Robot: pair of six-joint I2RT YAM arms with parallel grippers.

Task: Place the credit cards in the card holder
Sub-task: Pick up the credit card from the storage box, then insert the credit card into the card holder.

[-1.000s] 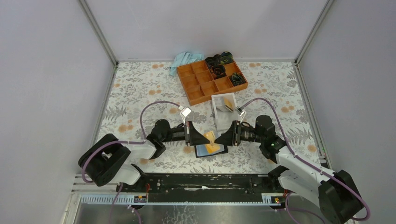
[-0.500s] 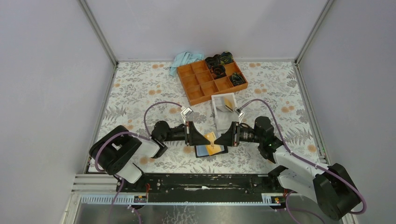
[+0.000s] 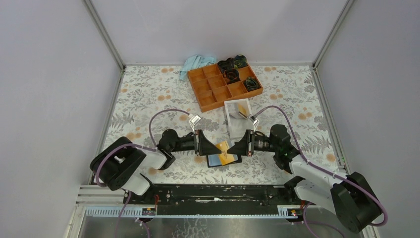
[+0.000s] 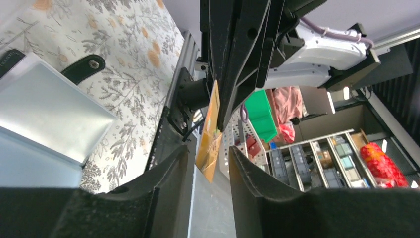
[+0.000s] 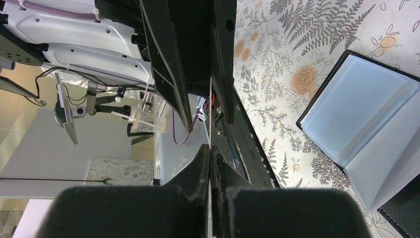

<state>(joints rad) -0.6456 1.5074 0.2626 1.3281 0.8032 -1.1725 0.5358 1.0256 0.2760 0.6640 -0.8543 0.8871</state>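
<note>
Swapping grippers on a card (image 3: 224, 147), looks like: right gripper (image 3: 232, 148) pinches it, left gripper (image 3: 219, 148) spread. Next, slot it into the holder (image 3: 214, 160) at 6 o'clock.

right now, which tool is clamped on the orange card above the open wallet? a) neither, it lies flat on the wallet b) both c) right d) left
c: the right tool has its fingers pressed shut on the card, while the left tool stands open with a gap on either side of it.
</note>
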